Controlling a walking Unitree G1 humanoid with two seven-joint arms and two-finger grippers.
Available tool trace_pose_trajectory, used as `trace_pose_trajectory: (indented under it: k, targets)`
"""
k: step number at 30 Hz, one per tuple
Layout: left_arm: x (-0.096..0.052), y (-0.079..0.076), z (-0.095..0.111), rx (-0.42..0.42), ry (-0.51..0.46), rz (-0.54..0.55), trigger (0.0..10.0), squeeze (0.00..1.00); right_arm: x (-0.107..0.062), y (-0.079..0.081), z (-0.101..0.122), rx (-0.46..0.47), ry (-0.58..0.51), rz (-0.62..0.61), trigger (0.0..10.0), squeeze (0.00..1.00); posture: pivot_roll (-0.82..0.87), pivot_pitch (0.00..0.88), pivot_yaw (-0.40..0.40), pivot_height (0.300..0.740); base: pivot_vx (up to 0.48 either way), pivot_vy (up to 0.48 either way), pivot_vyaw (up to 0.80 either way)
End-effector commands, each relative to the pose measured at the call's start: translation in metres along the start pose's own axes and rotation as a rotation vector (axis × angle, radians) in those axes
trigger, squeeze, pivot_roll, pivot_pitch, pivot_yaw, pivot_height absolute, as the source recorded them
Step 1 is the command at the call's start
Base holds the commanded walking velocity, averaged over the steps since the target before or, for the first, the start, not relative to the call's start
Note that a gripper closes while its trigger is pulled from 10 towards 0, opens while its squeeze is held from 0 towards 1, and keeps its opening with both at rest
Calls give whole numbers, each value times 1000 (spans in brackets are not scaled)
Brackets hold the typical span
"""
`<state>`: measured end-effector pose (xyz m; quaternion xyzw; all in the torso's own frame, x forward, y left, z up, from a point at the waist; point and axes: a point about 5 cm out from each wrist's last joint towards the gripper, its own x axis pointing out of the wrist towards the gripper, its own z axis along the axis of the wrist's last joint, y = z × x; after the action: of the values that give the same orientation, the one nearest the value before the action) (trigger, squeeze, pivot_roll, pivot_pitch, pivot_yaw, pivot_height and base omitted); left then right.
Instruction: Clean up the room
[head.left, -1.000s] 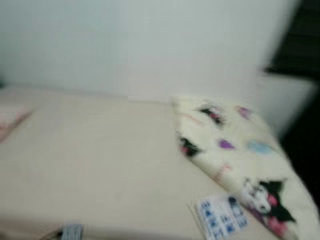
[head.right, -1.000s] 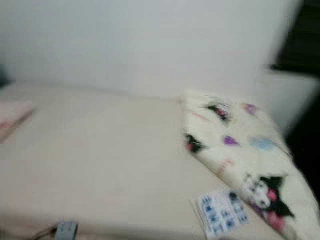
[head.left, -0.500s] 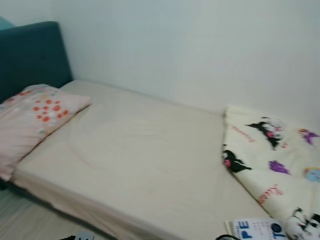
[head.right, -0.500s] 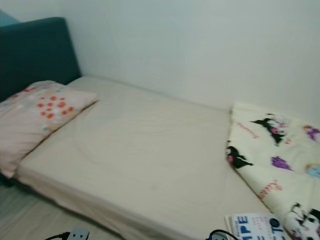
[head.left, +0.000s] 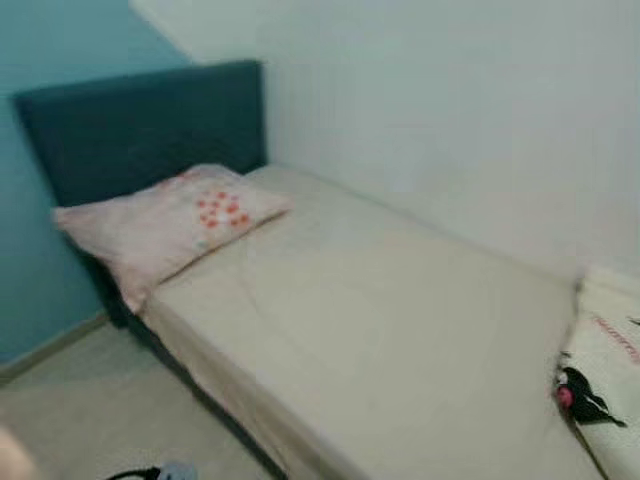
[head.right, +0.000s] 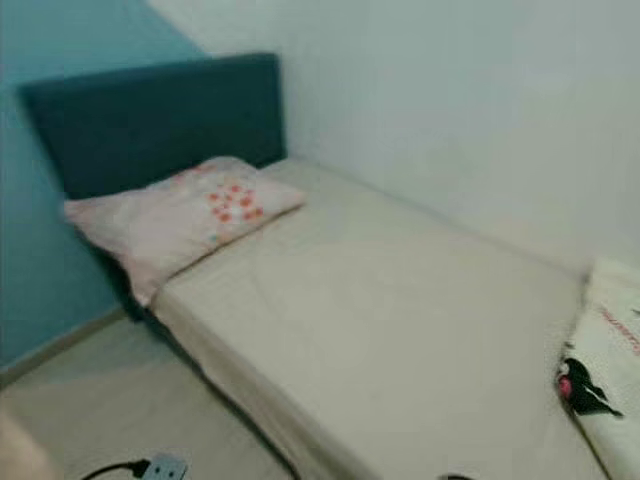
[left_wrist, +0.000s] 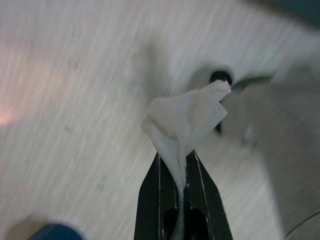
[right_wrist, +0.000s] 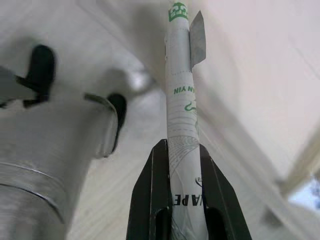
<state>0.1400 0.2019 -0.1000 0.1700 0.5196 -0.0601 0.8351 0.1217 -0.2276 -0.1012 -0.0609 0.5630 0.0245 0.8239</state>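
In the left wrist view my left gripper (left_wrist: 175, 162) is shut on a crumpled white tissue (left_wrist: 187, 117), held over pale wood-grain floor. The right wrist view has my right gripper (right_wrist: 175, 150) shut on a rolled white paper with green print, which sticks out past the fingertips. Ahead in the eye views lies a bed (head.left: 380, 340) with a cream sheet, a pink pillow (head.left: 170, 225) with red dots at its head, and a folded cartoon-print blanket (head.right: 610, 380) at the right edge.
A dark teal headboard (head.left: 130, 125) stands against a teal wall on the left, and a white wall runs behind the bed. A grey part of my left arm with a black cable shows at the bottom of the eye views. Silver robot body parts (right_wrist: 45, 165) sit beside the right gripper.
The camera has swung left: the headboard and pillow have come into view, while the blanket has slid to the right edge and the blue-printed paper has left the picture. The blur has eased.
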Motion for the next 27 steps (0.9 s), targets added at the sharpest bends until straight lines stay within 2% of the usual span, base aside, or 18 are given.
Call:
trace_pose_trajectory:
  k: [1,7,9,12,21,27]
  targets:
    - [0,-12,-4,42,19,-44,10000,0,-1,-5,-4,0,10,-12,10000,0,58,0,-100,740,0,0,769]
    - [1,-21,3,97,8,-62,10000,0,-1,-4,2,12,-24,-19,10000,0,60,0,-97,740,0,0,769]
    - [1,-24,6,108,3,-65,10000,0,0,-3,5,52,-39,-29,10000,0,63,0,-99,740,0,0,0]
    - [2,-28,10,112,-1,-66,10000,0,2,8,5,0,-33,9,10000,0,62,0,-99,740,0,0,0]
    - [1,-25,7,116,12,-61,10000,0,5,26,11,-30,-27,38,10000,0,58,0,-101,740,0,0,0]
    - [1,-25,6,114,17,-62,10000,0,5,29,11,-35,-28,39,10000,0,56,0,-99,740,0,0,0]
